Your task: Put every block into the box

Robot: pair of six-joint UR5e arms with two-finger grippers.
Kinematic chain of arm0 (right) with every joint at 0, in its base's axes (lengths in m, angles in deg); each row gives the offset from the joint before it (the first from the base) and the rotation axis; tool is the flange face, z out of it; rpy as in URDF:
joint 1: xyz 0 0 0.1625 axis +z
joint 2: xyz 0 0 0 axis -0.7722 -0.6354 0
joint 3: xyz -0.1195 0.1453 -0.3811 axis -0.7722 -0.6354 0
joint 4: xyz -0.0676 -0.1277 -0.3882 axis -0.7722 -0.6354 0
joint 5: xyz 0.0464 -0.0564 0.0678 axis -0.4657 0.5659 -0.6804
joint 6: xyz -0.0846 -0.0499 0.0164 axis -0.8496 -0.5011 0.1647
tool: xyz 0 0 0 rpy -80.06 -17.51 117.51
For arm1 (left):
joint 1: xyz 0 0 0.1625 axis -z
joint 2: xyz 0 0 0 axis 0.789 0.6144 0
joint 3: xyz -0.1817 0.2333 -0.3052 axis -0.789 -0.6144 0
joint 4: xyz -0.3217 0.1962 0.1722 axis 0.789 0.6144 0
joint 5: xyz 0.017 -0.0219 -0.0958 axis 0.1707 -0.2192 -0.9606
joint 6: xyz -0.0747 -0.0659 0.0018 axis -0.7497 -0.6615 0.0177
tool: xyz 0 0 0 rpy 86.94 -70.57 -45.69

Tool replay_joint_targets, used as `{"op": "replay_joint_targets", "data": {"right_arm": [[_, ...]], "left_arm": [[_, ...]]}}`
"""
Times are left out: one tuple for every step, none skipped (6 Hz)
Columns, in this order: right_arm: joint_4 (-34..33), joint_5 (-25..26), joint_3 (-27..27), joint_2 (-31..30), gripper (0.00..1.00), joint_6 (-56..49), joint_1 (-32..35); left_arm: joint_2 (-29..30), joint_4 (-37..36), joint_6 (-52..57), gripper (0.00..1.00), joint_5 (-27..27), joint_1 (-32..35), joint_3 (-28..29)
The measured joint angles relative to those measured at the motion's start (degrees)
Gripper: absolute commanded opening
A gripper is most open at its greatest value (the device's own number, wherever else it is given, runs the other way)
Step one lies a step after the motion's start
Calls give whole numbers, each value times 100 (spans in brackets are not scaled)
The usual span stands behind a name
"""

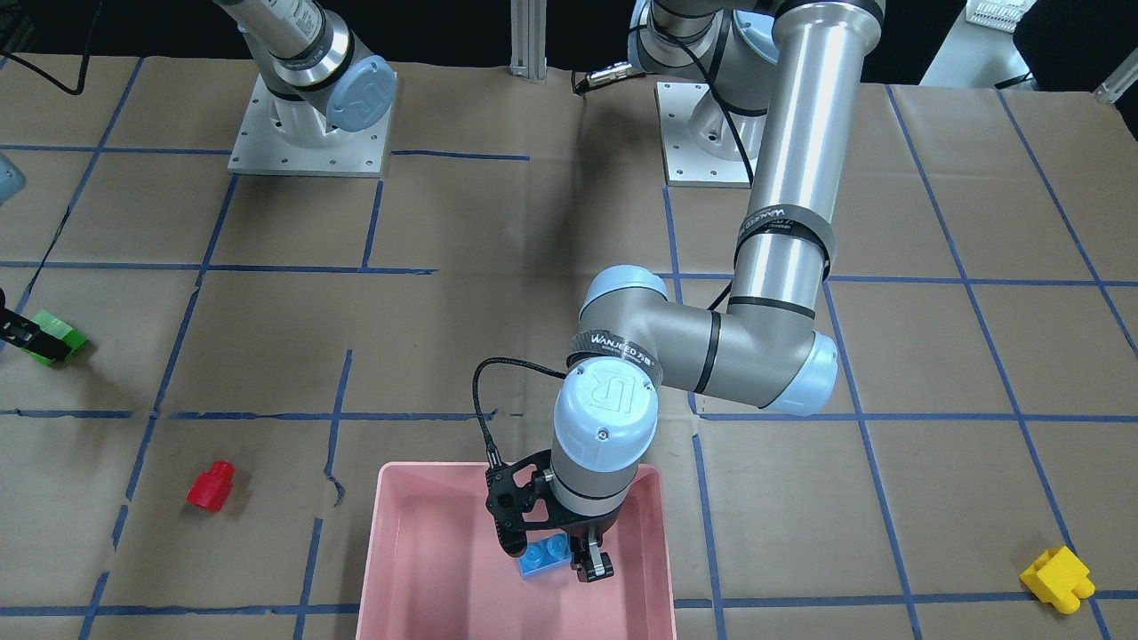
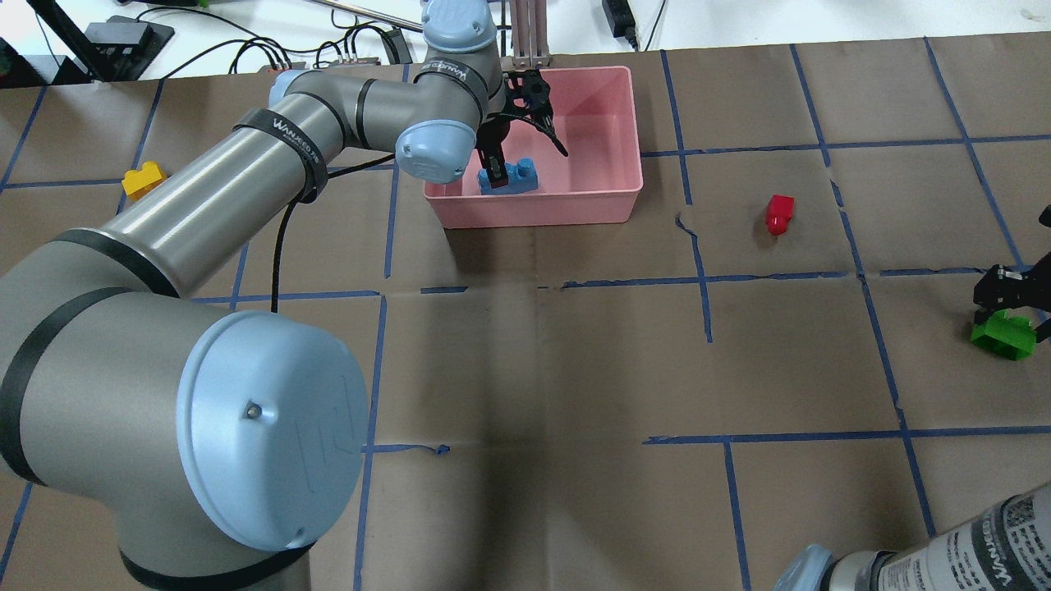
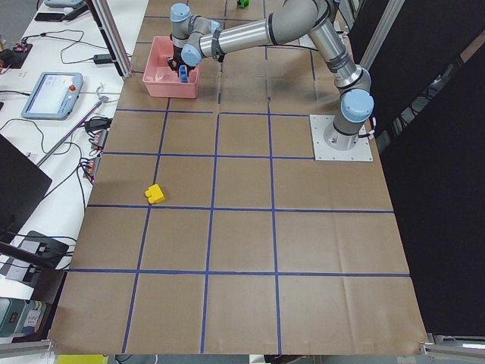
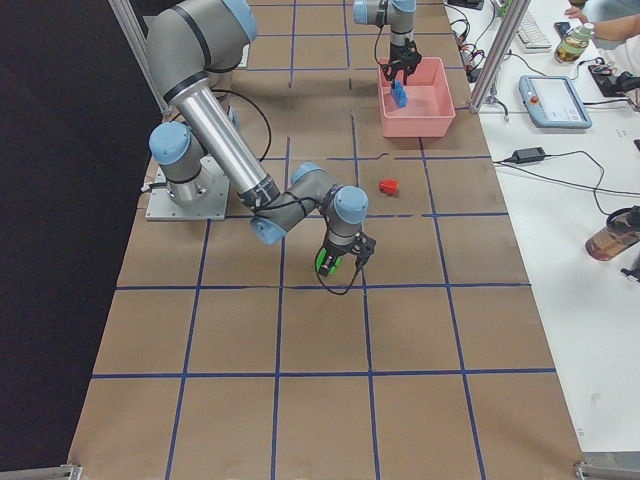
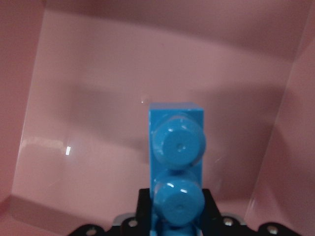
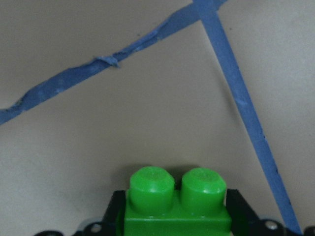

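Nearest the robot, you have the right gripper (image 2: 1008, 312) closing on the green block (image 6: 177, 206), studs up, low over the table (image 2: 575, 369). Farther out lies the red block (image 2: 778, 213). Farthest, your left gripper (image 2: 495, 171) releases the blue block (image 5: 177, 147) inside the box (image 2: 542, 209), studs up, long axis along the near wall.
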Motion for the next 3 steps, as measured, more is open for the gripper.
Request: {"op": "replay_joint_targets", "data": {"right_arm": [[9,14,-21,-25,48,8,2],[39,20,-99,-117,48,30,24],[134,0,-266,-312,48,88,107]], "left_arm": [[-90,40,-4,98,-8,-13,19],[-294,176,-29,98,-6,-80,39],[-643,483,-58,98,-18,-269,57]]}}
